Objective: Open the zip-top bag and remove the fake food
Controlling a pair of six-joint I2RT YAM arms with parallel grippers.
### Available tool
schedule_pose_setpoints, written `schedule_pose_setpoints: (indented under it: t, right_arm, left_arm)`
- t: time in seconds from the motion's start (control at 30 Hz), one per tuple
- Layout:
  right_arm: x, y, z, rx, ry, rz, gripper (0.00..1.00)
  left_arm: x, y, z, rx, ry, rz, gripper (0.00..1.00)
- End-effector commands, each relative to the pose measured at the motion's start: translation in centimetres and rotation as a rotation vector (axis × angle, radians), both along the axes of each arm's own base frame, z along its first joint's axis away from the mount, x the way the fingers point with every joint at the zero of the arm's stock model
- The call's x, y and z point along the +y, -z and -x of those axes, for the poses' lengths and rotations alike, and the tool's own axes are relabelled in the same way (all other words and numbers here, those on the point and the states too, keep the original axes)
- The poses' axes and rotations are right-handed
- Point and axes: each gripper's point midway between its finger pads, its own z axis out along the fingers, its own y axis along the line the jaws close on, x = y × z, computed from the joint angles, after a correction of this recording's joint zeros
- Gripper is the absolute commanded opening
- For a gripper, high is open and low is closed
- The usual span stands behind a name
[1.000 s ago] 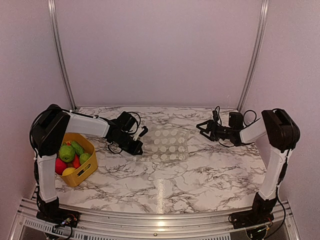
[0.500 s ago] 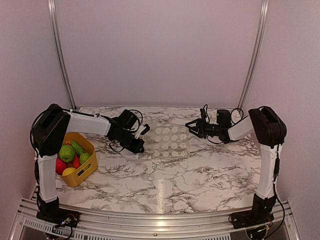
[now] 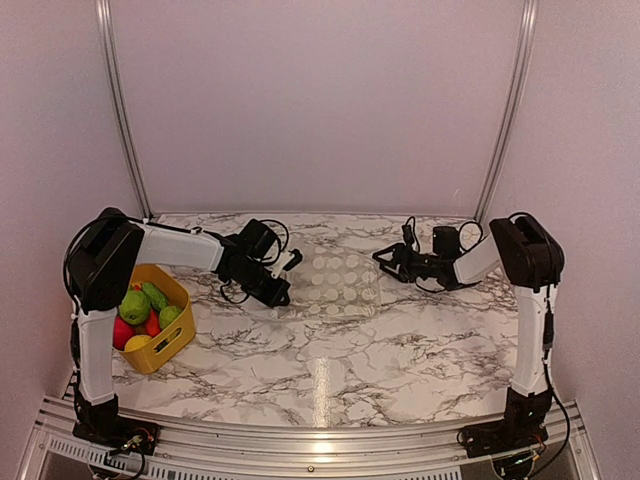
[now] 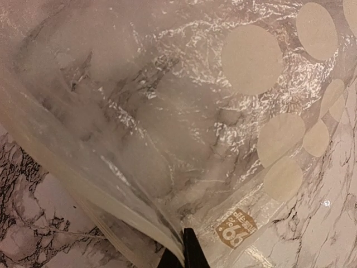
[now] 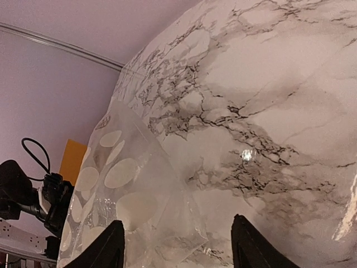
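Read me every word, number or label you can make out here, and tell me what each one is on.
"69", or something close to it: tilted, blurred digits, not surely readable, on a small tan sticker near a corner of the zip-top bag.
No other text shows in any view.

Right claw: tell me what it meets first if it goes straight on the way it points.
Probably the zip-top bag: its raised corner lies just ahead of the open right claw. Depth is unclear, so it might pass over.
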Motion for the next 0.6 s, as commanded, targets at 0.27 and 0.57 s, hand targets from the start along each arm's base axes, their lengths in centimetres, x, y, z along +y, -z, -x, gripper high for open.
schedule_pose_setpoints:
  t: [0.27,0.57]
  right_arm:
    - [1.4,-1.6,0.8,-0.041,-0.082,-0.131,0.0]
    - [-3.5,-1.5,2.4,-0.036,0.085,-0.111,0.0]
  left_arm:
    - [0.3,0.3,-1.5,-0.026,-0.005,-0.058,0.04]
    - [3.7,-7.8,-3.7,-0.296,-0.106,0.103,0.35]
